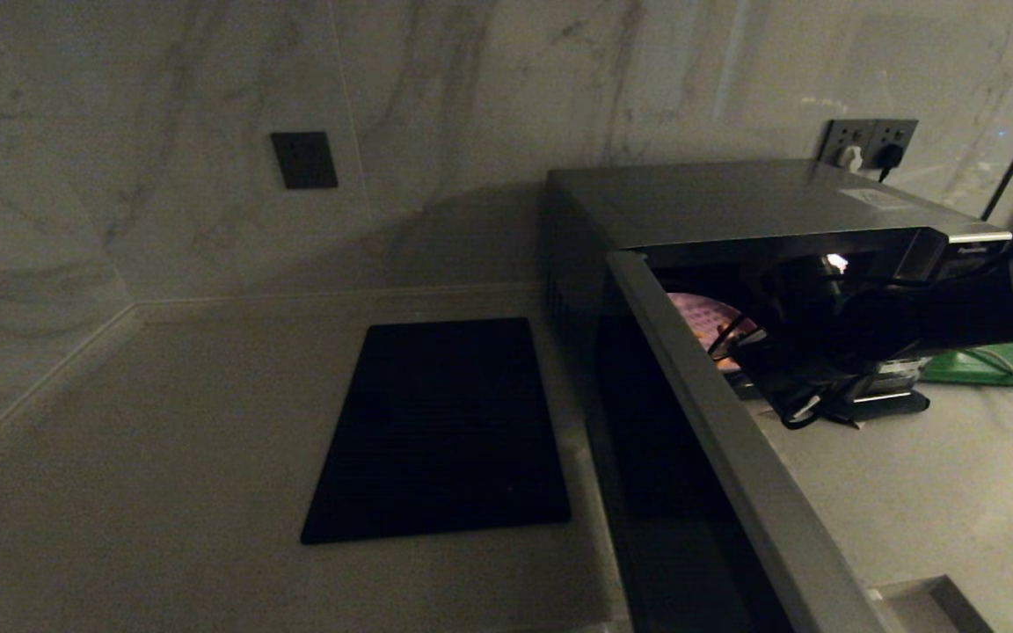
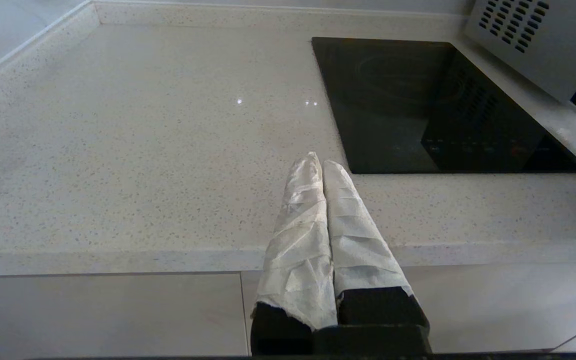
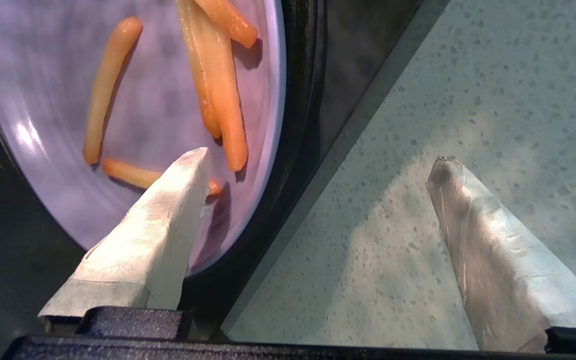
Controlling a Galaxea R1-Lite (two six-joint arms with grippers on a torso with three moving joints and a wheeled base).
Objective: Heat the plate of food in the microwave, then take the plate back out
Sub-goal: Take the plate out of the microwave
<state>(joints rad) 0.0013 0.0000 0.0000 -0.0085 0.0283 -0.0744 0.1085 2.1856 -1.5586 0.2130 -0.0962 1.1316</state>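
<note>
Two right claw fingers spread wide over the plate rim.

The head view is looking very dark. A small light is glowing inside the big silver-grey microwave. Tiny bright spots are shining on the pale speckled stone worktop.

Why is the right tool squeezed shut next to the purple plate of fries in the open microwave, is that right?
Not quite. The right tool is open, fingers spread wide, as the right wrist view shows. The rest holds: it is beside the plate of food, which sits in the microwave with its door open.
</note>
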